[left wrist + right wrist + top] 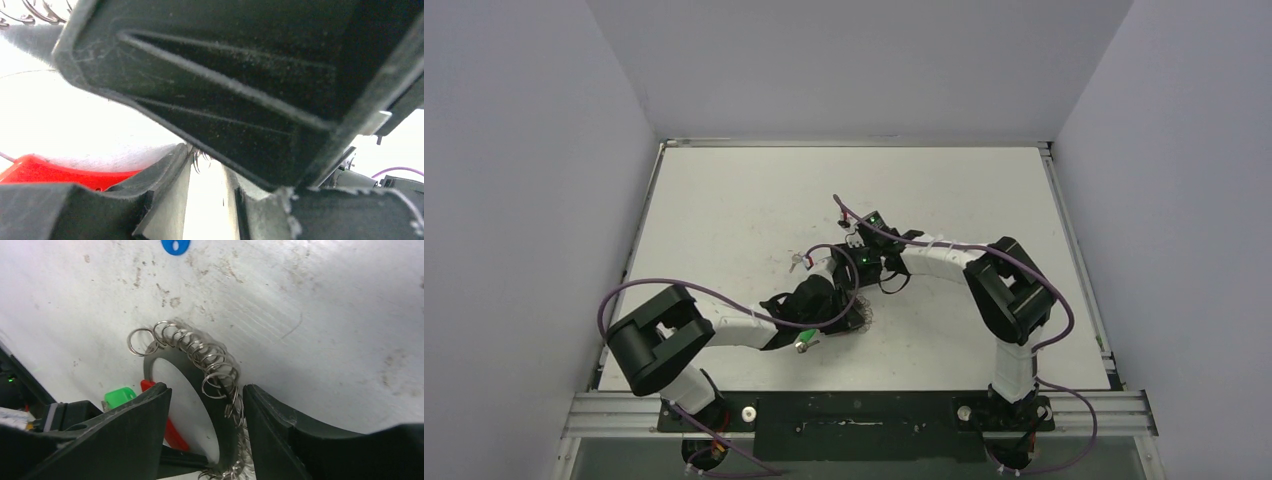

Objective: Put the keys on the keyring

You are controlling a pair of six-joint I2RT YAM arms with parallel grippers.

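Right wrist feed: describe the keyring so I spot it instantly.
On the white table, look between the right gripper's black fingers. The keyring is the arc of silvery wire coils, red key head inside its curve. The green key head beside it and the blue key head farther off are plastic.

Two robot arms are shown from above, bolted to a black base plate [854, 428] on a silver rail [624, 412]; the left arm [729, 330] and the right arm [939, 260] are each built of white tubular links joined by blocky matt-black housings; a purple cable [724, 296] is looped along each arm and led down behind its base; small green lights [867, 262] are lit near the wrists; a round silver bolt [749, 412] is set beside each base; the right pincer [206, 392] is formed of two thick matt-black fingers [125, 440] with bevelled edges; the left pincer [210, 200] is black too, its fingers edged with frayed grey padding.
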